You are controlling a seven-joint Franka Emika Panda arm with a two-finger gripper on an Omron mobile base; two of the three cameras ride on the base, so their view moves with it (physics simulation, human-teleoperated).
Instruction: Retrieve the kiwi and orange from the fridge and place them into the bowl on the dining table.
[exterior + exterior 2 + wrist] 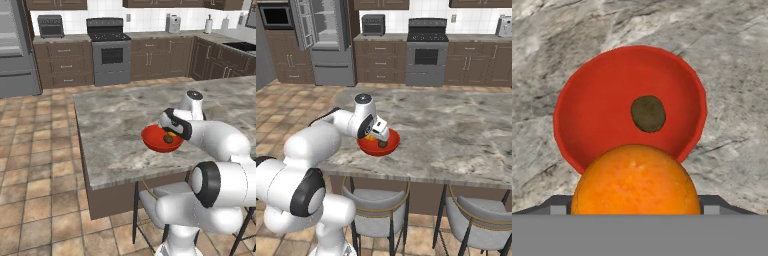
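Observation:
My gripper [636,206] hangs just over the red bowl [587,115] and is shut on the orange [636,180], which covers most of both fingers. The kiwi [648,114], small and brown, lies inside the bowl. In the base views the bowl [154,144] [378,149] sits near the front edge of the grey stone dining table [115,115] [456,130], with the kiwi [169,139] [382,144] in it and the hand [172,131] [375,136] right above its rim. A sliver of the orange [371,138] peeks out under the hand. The fridge [326,40] stands far back, both doors open.
Two stools [376,200] [476,212] are tucked under the table's near edge. A stove [111,50] and brown cabinets [62,65] line the far wall. A tiled floor [35,165] lies between the table and the fridge [15,55].

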